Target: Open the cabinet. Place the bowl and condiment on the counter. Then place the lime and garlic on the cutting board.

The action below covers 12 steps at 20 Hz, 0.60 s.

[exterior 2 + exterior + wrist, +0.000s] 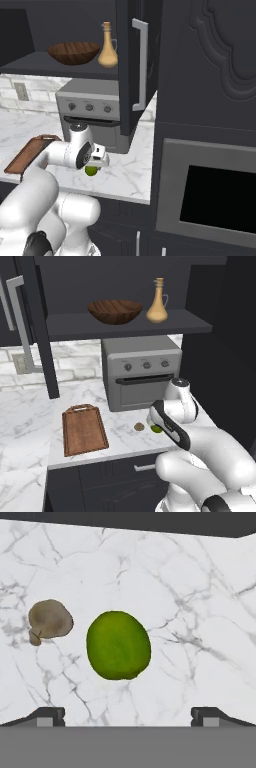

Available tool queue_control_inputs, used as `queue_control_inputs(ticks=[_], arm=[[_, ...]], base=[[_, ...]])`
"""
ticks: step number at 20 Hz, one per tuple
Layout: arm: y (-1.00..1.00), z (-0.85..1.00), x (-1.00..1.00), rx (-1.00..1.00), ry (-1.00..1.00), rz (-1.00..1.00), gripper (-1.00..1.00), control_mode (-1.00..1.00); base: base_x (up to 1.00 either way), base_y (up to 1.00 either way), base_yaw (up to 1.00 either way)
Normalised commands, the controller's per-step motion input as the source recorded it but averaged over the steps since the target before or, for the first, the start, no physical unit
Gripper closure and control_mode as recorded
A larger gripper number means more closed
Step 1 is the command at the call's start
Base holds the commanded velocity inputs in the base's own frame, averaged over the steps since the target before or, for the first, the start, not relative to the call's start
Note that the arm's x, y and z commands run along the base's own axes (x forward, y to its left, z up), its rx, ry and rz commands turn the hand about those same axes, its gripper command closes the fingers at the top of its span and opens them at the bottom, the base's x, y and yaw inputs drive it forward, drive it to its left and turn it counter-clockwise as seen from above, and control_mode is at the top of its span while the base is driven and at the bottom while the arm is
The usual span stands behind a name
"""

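Right up close in the hand view sits the small bright green lime point(118, 645) on the white marble counter with grey veins point(200, 587), and the two dark fingertips point(46, 716) stand wide apart at the bottom edge, one on each side of it, open with nothing between them. Just left of the lime lies the tiny brownish-beige garlic lump point(49, 619), close by but not touching.

Over to the left base view, sweeping left to right: the open dark charcoal cabinet door with its long silver bar handle point(22, 326) stands at the left. Below, the rectangular reddish-brown wooden cutting board point(83, 430) lies flat on the counter, handle slot at the far end, bare. Up on the cabinet's dark shelf sits the wide dark brown wooden bowl point(115, 311), and just beside it on the right stands the tan-amber condiment bottle with a slim neck and side handle point(157, 302), upright. Under the shelf, a grey toaster oven with three knobs point(141, 373). In front of it the garlic and lime lie well right of the board, with the white arm's gripper point(95, 161) hanging directly above the lime.
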Motion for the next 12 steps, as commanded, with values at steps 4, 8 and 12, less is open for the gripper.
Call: queue_control_inputs(ticks=[4,8,12], arm=[[0.09,-0.26,0.29,0.00,0.00,0.00,-1.00,-1.00],[0.06,-0.29,0.19,0.00,0.00,0.00,-1.00,-1.00],[0.05,-0.38,0.17,0.00,0.00,0.00,-1.00,-1.00]], base=[[0.00,0.00,0.00],[0.00,0.00,0.00],[0.00,0.00,0.00]])
